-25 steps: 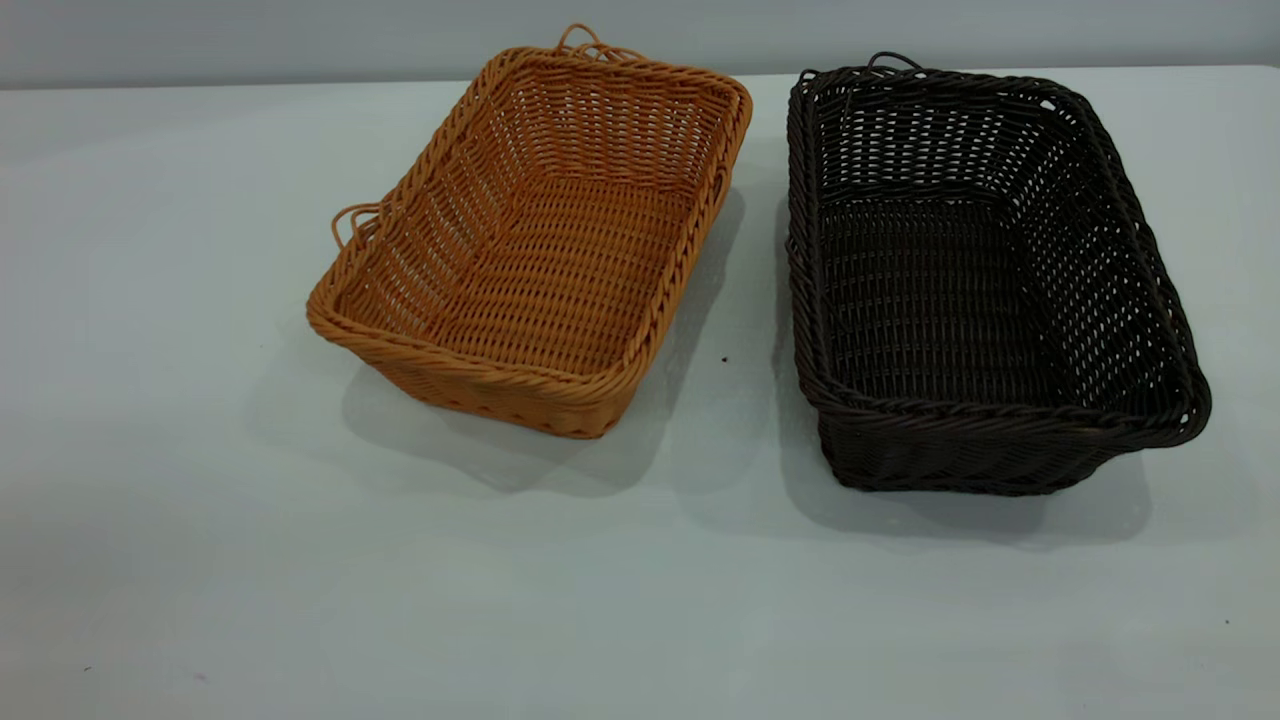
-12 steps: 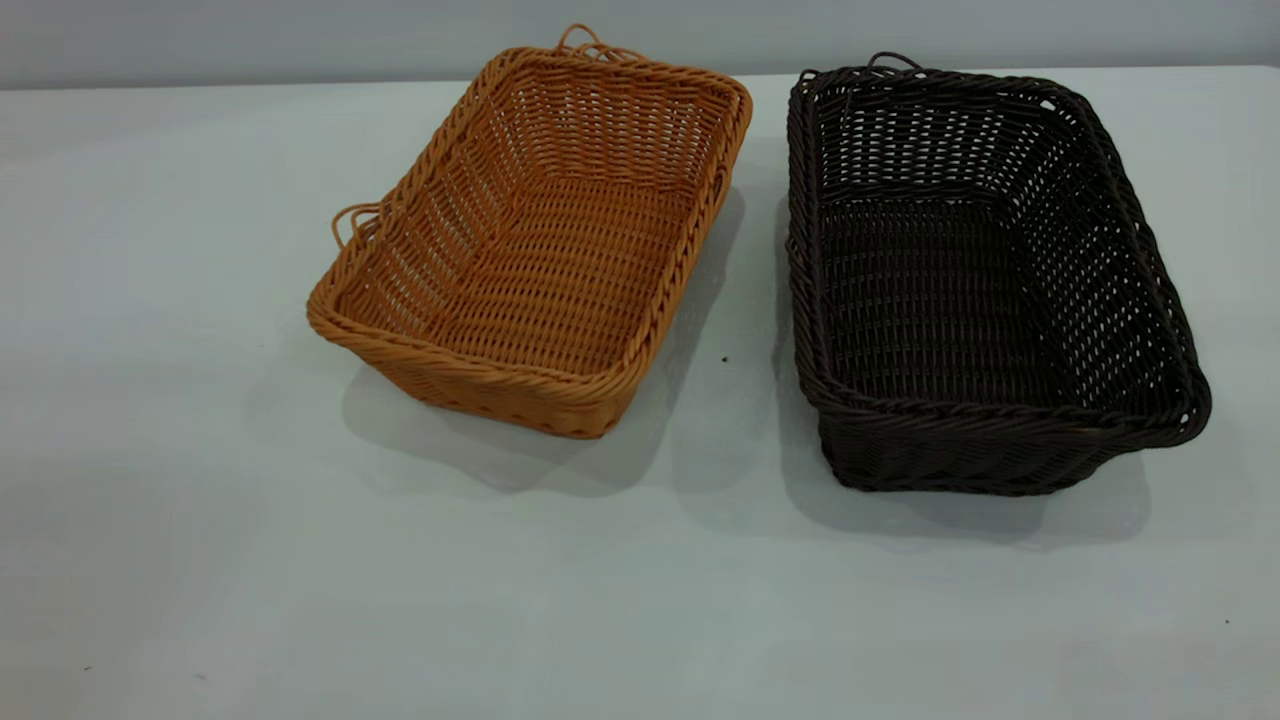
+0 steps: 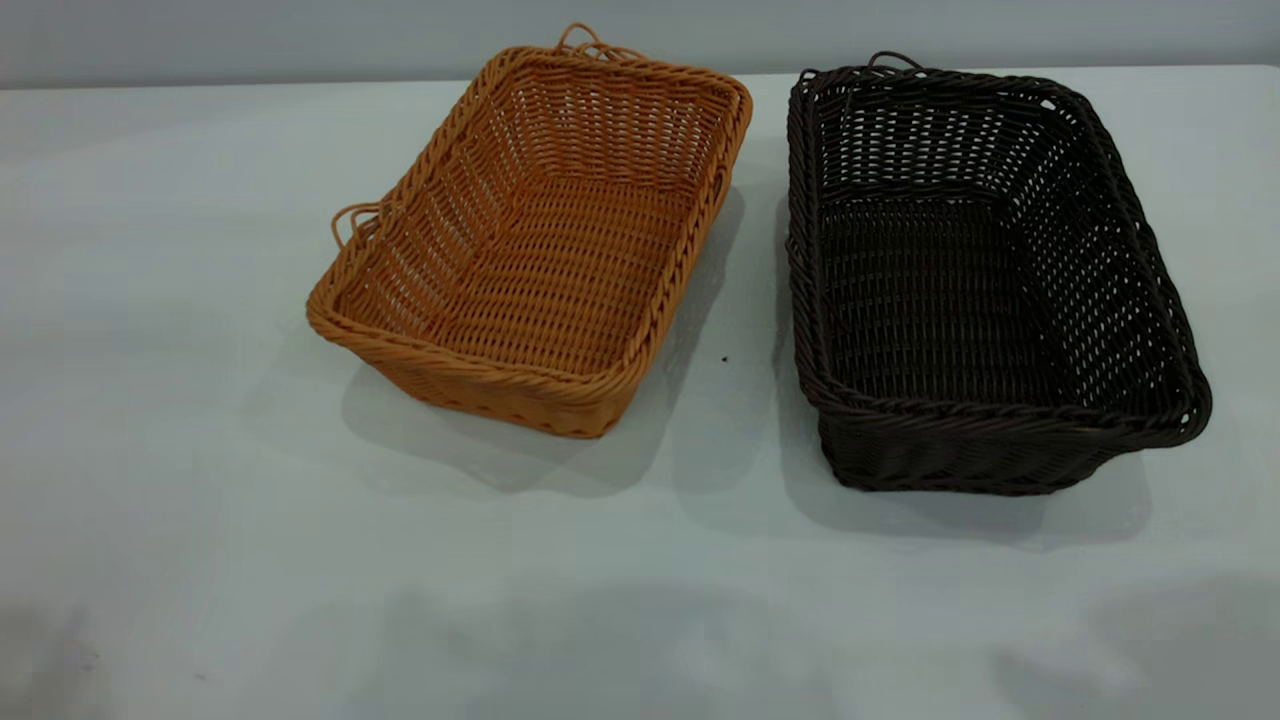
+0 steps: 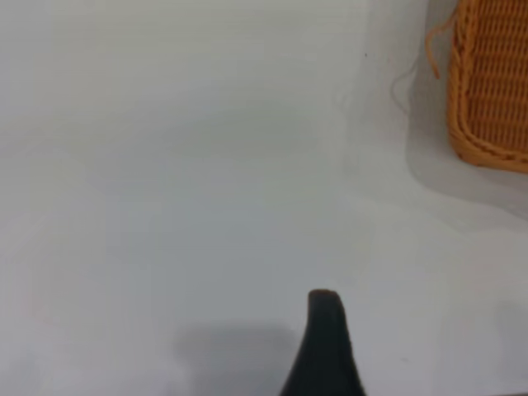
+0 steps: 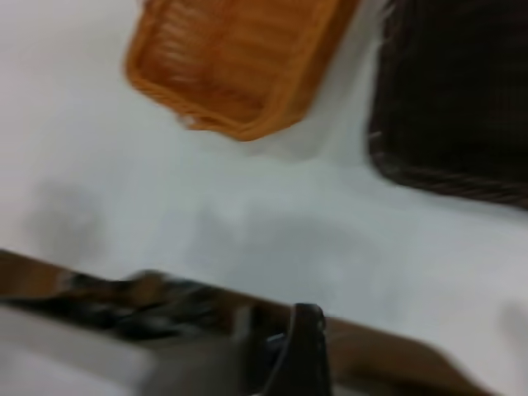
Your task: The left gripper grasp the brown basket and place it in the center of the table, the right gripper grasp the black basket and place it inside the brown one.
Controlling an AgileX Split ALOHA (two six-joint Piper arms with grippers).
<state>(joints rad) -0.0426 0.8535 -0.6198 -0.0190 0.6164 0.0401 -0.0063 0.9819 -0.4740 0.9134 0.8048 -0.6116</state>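
Brown basket [image 4: 491, 91] well apart from left hand [image 4: 324, 346].

We see the brown basket [image 3: 540, 240] resting upright on the table [image 3: 200, 550], a rectangular orange-tan wicker piece with a braided rim and small loop handles at its far end and left side. It sits turned at an angle, its near corner swung toward the middle. Just beside it to the right, apart by a narrow strip of tabletop, stands the black basket [image 3: 980, 280], the same shape and weave in very dark brown-black, lying nearly square to the table edge. Both are empty and open upward. One wrist view catches the brown basket's corner [image 4: 491, 91]; the other shows both baskets [image 5: 239, 62] [image 5: 462, 99].
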